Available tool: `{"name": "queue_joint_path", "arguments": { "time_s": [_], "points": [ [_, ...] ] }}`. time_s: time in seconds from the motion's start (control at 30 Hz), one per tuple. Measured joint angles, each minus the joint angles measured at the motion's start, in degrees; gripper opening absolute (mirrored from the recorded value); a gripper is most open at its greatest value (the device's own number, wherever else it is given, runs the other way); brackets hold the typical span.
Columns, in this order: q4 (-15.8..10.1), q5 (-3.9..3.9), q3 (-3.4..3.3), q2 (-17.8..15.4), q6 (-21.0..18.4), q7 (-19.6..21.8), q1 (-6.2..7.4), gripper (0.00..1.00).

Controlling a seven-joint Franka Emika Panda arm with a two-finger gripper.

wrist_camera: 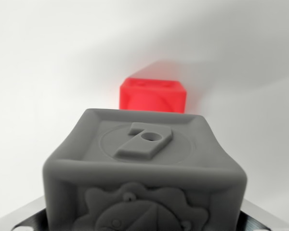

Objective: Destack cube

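Holding the grey cube point(144, 163), jaws apparently pinching it, fingertips hidden; next, set it down clear of the red cube point(153, 96).

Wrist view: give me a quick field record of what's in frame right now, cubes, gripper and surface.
near object: grey moulded cube with a raised tag-shaped relief on its top face, filling the lower frame
far object: red plastic cube, blurred, partly hidden behind the grey one
contact between cubes: cannot tell
gripper: dark finger parts at the bottom corners flank the grey cube; grip state cannot be told
surface: plain white tabletop
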Motion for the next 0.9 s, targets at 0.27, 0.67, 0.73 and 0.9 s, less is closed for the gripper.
{"name": "queue_joint_path", "arguments": {
  "time_s": [0.27,0.67,0.73,0.9],
  "points": [
    [0.5,-0.28,-0.04,-3.3,-3.6,0.2,0.0,0.0],
    [3.1,-0.27,-0.56,-0.2,-3.7,-5.4,-0.52,0.0],
    [3.6,-0.23,-0.63,0.2,-3.7,-6.6,-0.63,0.0],
    [5.0,-0.12,-0.83,1.7,-3.6,-9.6,-0.9,0.0]
  ]
}}
